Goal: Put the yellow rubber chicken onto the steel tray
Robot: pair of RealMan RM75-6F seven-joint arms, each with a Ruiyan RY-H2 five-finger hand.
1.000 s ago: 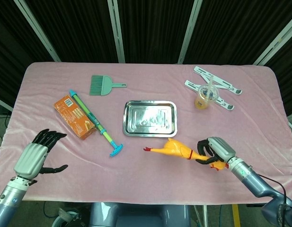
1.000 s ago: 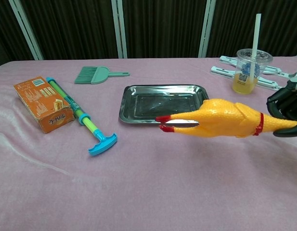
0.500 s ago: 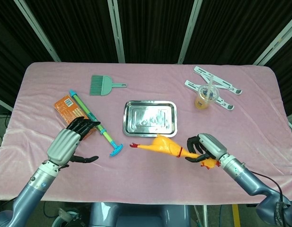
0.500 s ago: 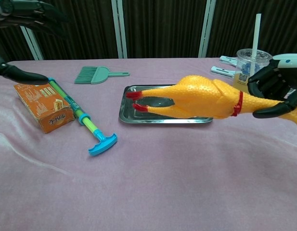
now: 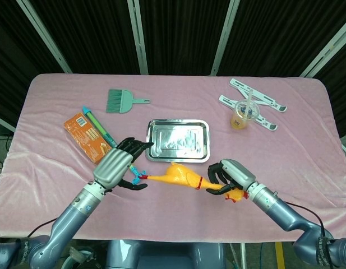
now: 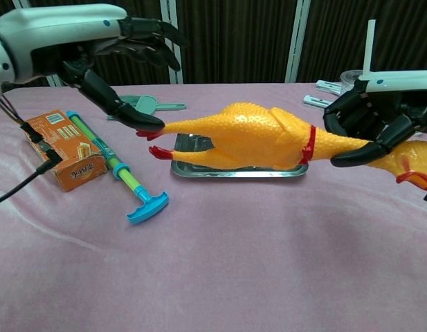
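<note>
Right hand (image 6: pixel 379 114) grips chicken (image 6: pixel 255 138) before tray (image 5: pixel 178 141); left hand (image 5: pixel 119 165), fingers spread, at its feet.

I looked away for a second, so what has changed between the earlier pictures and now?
The right hand, gripping the yellow rubber chicken by its neck, carried it leftward. The left hand swept in from the table's left edge to the chicken's feet, fingers spread. The steel tray, orange box and drink cup stayed put.
</note>
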